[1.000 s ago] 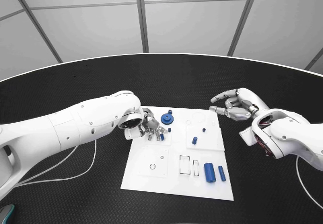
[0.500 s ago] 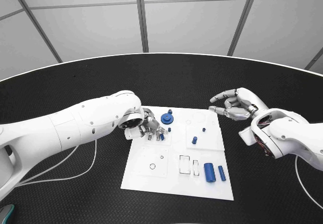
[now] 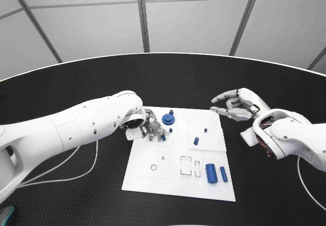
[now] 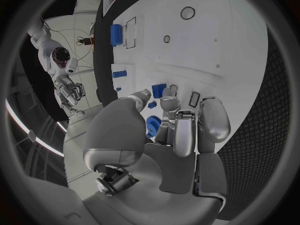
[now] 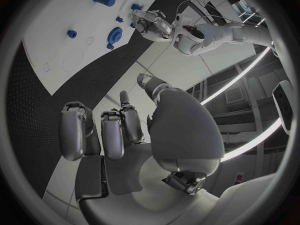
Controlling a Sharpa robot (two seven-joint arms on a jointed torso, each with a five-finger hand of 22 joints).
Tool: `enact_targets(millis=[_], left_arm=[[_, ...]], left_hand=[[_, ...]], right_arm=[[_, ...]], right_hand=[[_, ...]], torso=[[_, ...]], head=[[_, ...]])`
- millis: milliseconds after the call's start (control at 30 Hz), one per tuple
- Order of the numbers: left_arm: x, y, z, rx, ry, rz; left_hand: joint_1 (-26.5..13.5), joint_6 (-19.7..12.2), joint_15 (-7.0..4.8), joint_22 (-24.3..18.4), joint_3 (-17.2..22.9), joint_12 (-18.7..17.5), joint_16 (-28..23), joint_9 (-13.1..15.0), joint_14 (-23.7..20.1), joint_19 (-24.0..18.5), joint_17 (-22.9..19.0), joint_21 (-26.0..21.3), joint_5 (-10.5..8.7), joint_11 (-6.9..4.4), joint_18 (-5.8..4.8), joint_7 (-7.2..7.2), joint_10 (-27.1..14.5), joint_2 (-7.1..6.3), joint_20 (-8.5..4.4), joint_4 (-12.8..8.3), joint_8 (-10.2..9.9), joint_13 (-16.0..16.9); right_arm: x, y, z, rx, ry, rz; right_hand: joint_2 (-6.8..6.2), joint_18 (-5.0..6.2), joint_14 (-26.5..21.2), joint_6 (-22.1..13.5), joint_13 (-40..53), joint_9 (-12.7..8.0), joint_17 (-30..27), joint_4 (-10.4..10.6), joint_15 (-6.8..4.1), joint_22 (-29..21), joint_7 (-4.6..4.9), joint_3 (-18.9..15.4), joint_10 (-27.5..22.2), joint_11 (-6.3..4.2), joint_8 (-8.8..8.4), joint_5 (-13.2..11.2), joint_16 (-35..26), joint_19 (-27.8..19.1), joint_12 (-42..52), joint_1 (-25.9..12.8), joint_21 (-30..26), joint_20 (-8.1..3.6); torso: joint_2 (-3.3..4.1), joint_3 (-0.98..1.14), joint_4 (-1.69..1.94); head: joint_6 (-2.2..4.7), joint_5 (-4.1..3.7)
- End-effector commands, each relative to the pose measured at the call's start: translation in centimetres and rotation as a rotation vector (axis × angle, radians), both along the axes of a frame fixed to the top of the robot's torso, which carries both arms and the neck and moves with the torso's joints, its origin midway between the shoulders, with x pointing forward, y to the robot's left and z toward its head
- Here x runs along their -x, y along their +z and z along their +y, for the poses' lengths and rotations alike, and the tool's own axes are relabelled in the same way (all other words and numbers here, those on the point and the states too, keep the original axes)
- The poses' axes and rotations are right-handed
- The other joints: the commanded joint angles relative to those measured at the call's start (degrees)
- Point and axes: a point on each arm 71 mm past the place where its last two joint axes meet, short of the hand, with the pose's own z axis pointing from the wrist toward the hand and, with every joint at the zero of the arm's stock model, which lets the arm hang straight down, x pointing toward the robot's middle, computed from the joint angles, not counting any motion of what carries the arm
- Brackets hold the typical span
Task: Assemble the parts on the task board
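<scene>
Hovering my left hand [image 3: 150, 128] low over the task board [image 3: 178, 183], fingertips down at a small blue part [image 4: 159, 90], grip there unclear. Blue gear [image 3: 168, 119] sits at one o'clock. My right hand [image 3: 234, 106] floats off-board, fingers loosely curled, holding nothing.

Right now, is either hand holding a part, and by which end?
The left hand has its fingertips down around a small blue part on the task board; a hold cannot be told. The right hand holds nothing.
</scene>
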Motion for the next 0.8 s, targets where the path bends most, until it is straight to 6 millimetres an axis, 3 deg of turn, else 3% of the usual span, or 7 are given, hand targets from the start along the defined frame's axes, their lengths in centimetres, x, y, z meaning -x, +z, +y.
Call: enact_targets(millis=[33,433,467,567,700,767,800], left_arm=[[0.01,-0.01,-0.07,0.0,-0.001,0.001],[0.0,-0.04,-0.13,0.001,-0.001,0.0],[0.01,-0.04,-0.12,0.001,-0.002,0.0],[0.03,-0.04,-0.12,0.003,-0.003,0.0],[0.09,-0.03,-0.17,0.008,-0.008,0.001],[0.14,-0.02,-0.22,0.012,-0.011,0.002],[0.17,-0.02,-0.24,0.014,-0.013,0.003]], left_hand=[[0.6,-0.4,-0.28,0.1,0.3,0.2,0.4,0.1,4.7,0.4,10.1,0.3,0.2,-0.21,-1.11,0.14,0.0,0.09,-0.13,-0.1,0.4,0.1],[1.9,-0.5,-0.32,0.1,1.2,0.3,0.4,0.2,4.7,0.3,10.2,0.4,0.27,-0.26,-1.1,0.08,0.0,0.87,-0.15,-0.1,0.3,0.1],[3.2,-0.6,-0.41,0.2,2.4,0.3,0.4,0.3,4.7,0.3,10.2,0.4,0.37,-0.37,-1.1,-0.07,-0.1,1.6,-0.18,-0.4,0.3,0.0],[6.6,-0.9,-0.53,0.4,6.1,0.3,0.4,0.5,4.7,0.2,10.2,0.6,0.36,-0.53,-1.1,-0.14,-0.4,1.96,-0.34,-0.8,0.2,-0.2],[9.4,-1.2,-0.66,0.6,10.8,0.3,0.4,0.8,4.7,0.1,10.2,0.7,0.51,-0.64,-1.12,-0.33,-0.6,1.51,-0.4,-1.6,0.2,-0.5],[11.6,-1.7,-0.74,0.7,15.1,0.1,0.4,1.1,4.7,0.1,10.1,0.7,0.71,-0.67,-1.13,-0.32,-0.7,1.08,-0.52,-3.3,0.3,-0.8],[12.1,-2.2,-0.54,0.8,19.1,0.0,0.4,1.7,4.7,0.1,10.2,0.8,0.63,-0.57,-1.14,0.04,-0.6,0.18,-0.5,-4.6,0.8,-1.0]], right_arm=[[0.0,0.0,0.01,0.0,0.0,0.0],[-0.02,-0.02,0.04,0.001,0.002,0.002],[-0.02,-0.03,0.04,0.001,0.002,0.003],[-0.02,-0.03,0.04,0.001,0.002,0.003],[-0.03,-0.04,0.04,0.001,0.002,0.004],[-0.04,-0.04,0.04,0.001,0.002,0.004],[-0.05,-0.05,0.05,0.001,0.002,0.004]], right_hand=[[0.01,0.3,4.7,0.0,5.6,0.0,10.5,0.3,-0.45,4.2,0.03,0.0,0.3,-0.01,0.34,0.2,-0.3,1.5,0.3,0.0,-0.3,-0.28],[0.04,0.31,4.7,0.0,5.6,0.0,10.5,0.3,-0.45,4.2,0.02,0.0,0.3,-0.02,0.4,0.2,-0.3,1.4,0.3,0.0,-0.3,-0.29],[0.04,0.31,4.7,0.0,5.6,0.0,10.5,0.3,-0.45,4.2,0.02,0.0,0.3,-0.02,0.4,0.2,-0.3,1.4,0.3,0.0,-0.3,-0.29],[0.05,0.31,4.7,0.0,5.6,-0.1,10.5,0.3,-0.46,4.2,0.02,0.0,0.4,-0.02,0.41,0.2,-0.3,1.4,0.3,0.0,-0.3,-0.29],[0.06,0.32,4.7,0.0,5.6,-0.1,10.5,0.3,-0.46,4.1,0.02,0.0,0.4,-0.02,0.42,0.2,-0.3,1.4,0.4,0.0,-0.3,-0.29],[0.06,0.32,4.7,0.0,5.6,-0.1,10.5,0.3,-0.46,4.1,0.02,0.0,0.4,-0.02,0.42,0.2,-0.3,1.4,0.4,0.0,-0.3,-0.29],[0.06,0.32,4.7,0.0,5.6,-0.1,10.5,0.3,-0.46,4.1,0.02,0.0,0.4,-0.02,0.42,0.2,-0.3,1.4,0.4,0.0,-0.3,-0.29]], torso=[[0.03,-0.02,0.02],[0.0,-0.02,0.06],[0.0,-0.03,0.07],[-0.01,-0.04,0.05],[-0.02,-0.03,0.05],[-0.02,-0.04,0.07],[-0.02,-0.03,0.07]], head=[[-0.05,-0.03],[-0.2,-0.08],[-0.21,-0.1],[-0.23,-0.08],[-0.31,-0.04],[-0.35,-0.04],[-0.36,-0.03]])
